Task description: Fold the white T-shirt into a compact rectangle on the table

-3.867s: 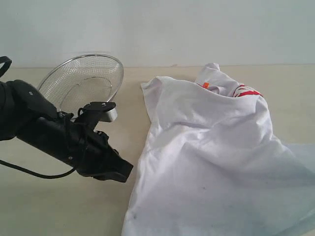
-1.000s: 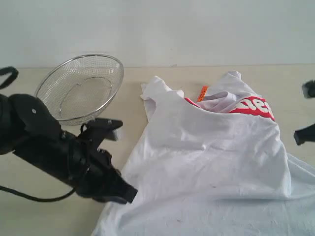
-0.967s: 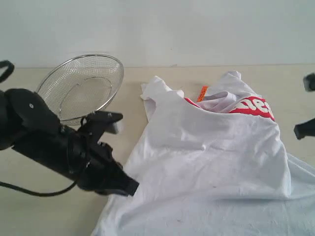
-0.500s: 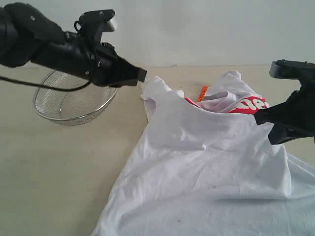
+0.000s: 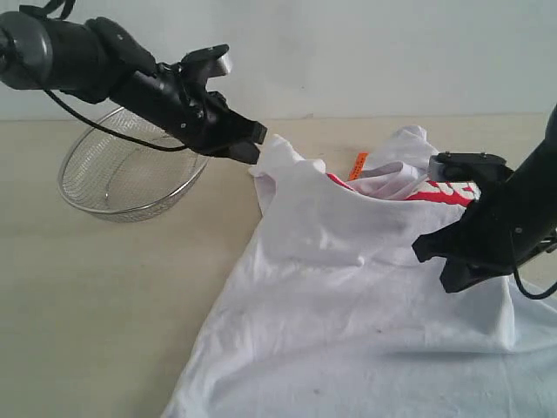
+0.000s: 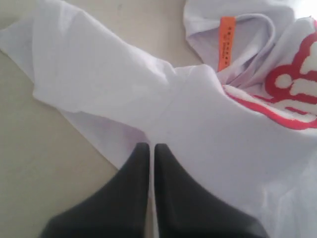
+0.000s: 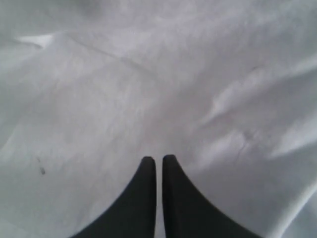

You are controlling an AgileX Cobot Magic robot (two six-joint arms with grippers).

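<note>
The white T-shirt (image 5: 348,287) lies crumpled on the table (image 5: 96,296), its red lettering (image 5: 448,187) and orange neck tag (image 5: 358,165) at the far end. My left gripper (image 5: 258,142) hovers shut just beside the far-left sleeve (image 5: 280,157). In the left wrist view its tips (image 6: 149,147) are over the sleeve cloth (image 6: 99,84), with the tag (image 6: 227,40) and lettering (image 6: 292,94) beyond. My right gripper (image 5: 435,264) is shut above the shirt's right side. The right wrist view shows its tips (image 7: 158,159) over plain white fabric (image 7: 148,89), nothing between them.
A round wire-mesh basket (image 5: 122,178) stands at the far left of the table, under the left arm (image 5: 130,78). A pale wall (image 5: 348,52) runs behind the table's back edge. Bare tabletop stretches left of the shirt.
The left arm has swung up from the front left, over the basket, to the shirt's far sleeve. The right arm has come in from the right edge over the shirt. The left gripper has stayed shut; the right one has closed.
</note>
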